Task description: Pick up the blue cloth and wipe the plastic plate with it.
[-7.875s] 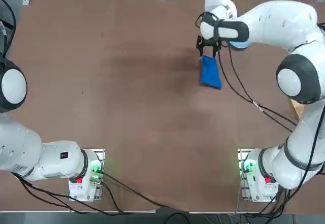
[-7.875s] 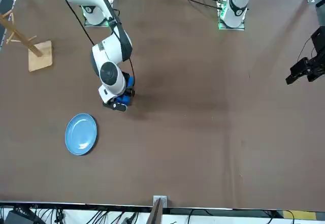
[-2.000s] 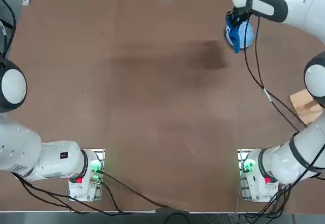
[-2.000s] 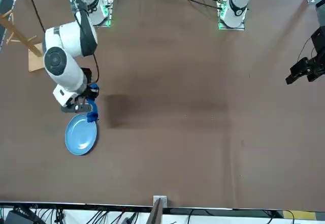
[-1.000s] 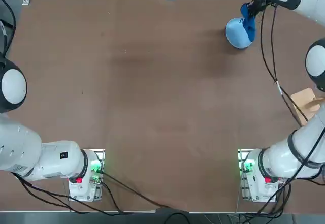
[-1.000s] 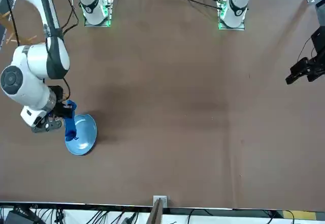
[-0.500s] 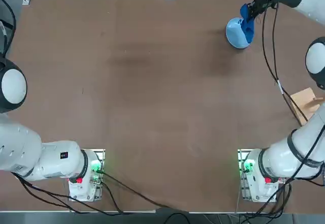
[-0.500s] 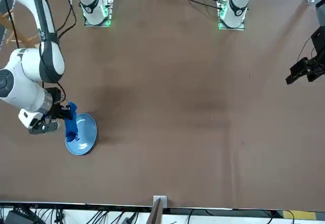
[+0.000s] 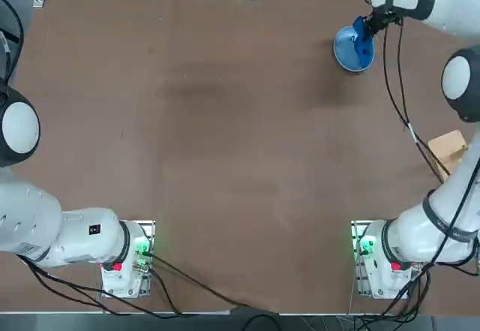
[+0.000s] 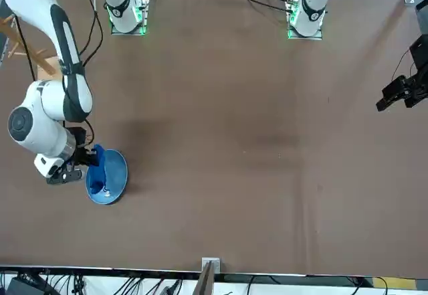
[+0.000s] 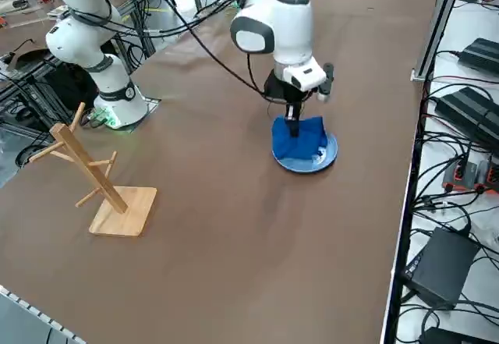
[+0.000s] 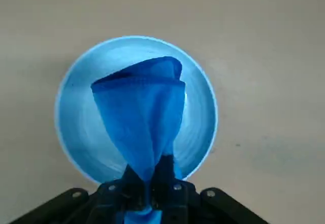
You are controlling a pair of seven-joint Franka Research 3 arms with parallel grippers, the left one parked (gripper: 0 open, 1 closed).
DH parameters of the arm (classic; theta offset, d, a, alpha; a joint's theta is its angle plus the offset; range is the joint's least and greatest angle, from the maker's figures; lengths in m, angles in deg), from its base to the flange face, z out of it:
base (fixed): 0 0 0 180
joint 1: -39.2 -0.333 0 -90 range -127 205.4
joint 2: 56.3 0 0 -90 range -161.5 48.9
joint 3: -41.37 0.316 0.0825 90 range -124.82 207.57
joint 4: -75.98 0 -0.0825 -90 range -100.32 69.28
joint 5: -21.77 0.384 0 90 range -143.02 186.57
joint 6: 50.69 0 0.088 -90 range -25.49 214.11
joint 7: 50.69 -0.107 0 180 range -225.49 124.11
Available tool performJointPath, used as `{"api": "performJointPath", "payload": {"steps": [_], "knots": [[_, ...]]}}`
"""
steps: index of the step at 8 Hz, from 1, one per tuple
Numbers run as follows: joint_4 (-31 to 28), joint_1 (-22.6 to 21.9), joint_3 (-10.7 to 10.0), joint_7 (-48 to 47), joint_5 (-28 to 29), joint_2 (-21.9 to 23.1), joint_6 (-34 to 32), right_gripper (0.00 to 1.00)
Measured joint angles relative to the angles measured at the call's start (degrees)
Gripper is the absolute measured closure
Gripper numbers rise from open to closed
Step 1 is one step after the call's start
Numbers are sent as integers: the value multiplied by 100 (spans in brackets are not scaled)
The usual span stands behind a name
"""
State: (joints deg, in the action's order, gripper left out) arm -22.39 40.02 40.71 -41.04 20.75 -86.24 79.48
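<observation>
Cloth and plate sit together at the far right of the brown tabletop (image 9: 225, 136). The right hand (image 11: 295, 122) is clamped shut on the upper end of the blue cloth (image 11: 299, 138), which hangs down from it onto the plastic plate (image 11: 323, 157). From the wrist camera the blue cloth (image 12: 144, 117) fans out from between the black fingers (image 12: 165, 176) and drapes over the middle of the plastic plate (image 12: 76, 117), its lower fold lying on the plate's surface, the pale rim showing all round. Overhead, the right hand (image 9: 367, 27) is above the plate's right edge (image 9: 343, 52), at the far right corner. On the right edge, well apart and nearer the robot, stands a wooden rack (image 11: 93, 176) on a square base. No brand, label or writing can be read on anything.
</observation>
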Motion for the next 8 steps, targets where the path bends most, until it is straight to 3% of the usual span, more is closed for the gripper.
{"api": "performJointPath", "payload": {"steps": [8], "knots": [[-166, 130, -7, 31, -70, -611, 820, 94]]}}
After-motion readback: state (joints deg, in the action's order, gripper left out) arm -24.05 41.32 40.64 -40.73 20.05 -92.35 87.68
